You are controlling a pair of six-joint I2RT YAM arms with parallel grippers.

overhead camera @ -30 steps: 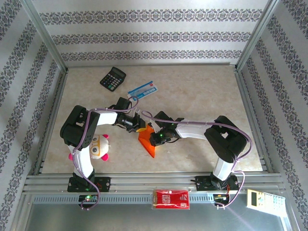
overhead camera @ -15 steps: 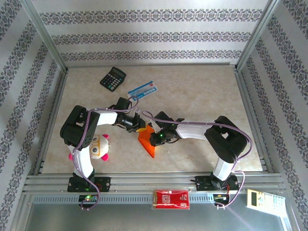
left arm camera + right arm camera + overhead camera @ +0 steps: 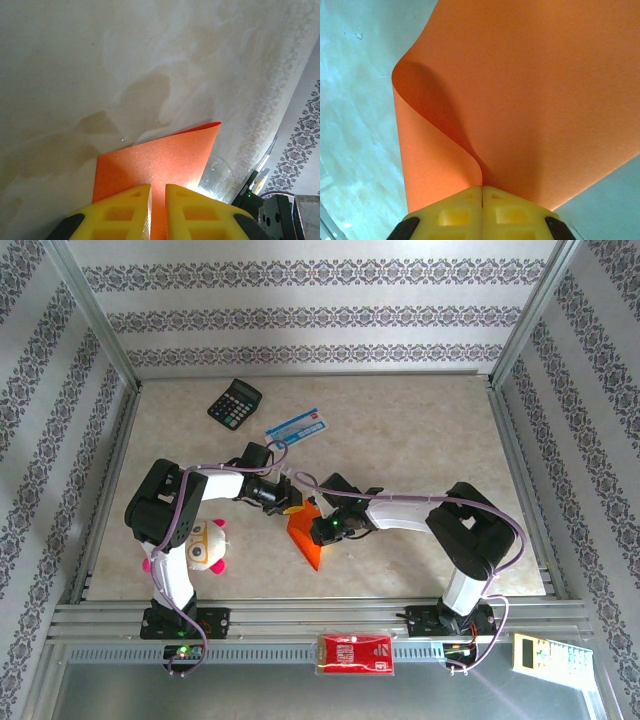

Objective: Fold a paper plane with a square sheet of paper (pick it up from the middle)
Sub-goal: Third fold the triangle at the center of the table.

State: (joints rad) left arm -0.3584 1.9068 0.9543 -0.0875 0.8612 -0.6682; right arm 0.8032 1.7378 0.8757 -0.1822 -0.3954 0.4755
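1 square sheet of paper [image 3: 308, 537], bright orange, sits slightly toward 6 o'clock from the middle of the counter [image 3: 430, 430], between the 2 arms, with 1 corner pointing to 6 o'clock. In the right wrist view we see it bow into a soft loop on its 9 o'clock side and run down into the seam between the yellow fingers.

The right end effector [image 3: 481, 189] is closed, its 2 fingers pressed together with a fold of the sheet pinched between them. From above it meets the sheet at about 3 o'clock.

The left end effector [image 3: 157, 187] reaches the sheet at about 11 o'clock. Its 2 yellow fingers stand almost together with a thin slit between them, and orange shows through that slit. We cannot tell whether it pinches the paper or only lies against it.

Further out, a blue-and-white packet [image 3: 294, 426] lies at 12 o'clock from the sheet, and a black calculator [image 3: 234, 402] at 11 o'clock, both well apart from it. A plush toy [image 3: 205, 546] rests at 9 o'clock beside the left arm. A red packet [image 3: 355, 653] lies at 6 o'clock, on the rail past the counter's near edge.
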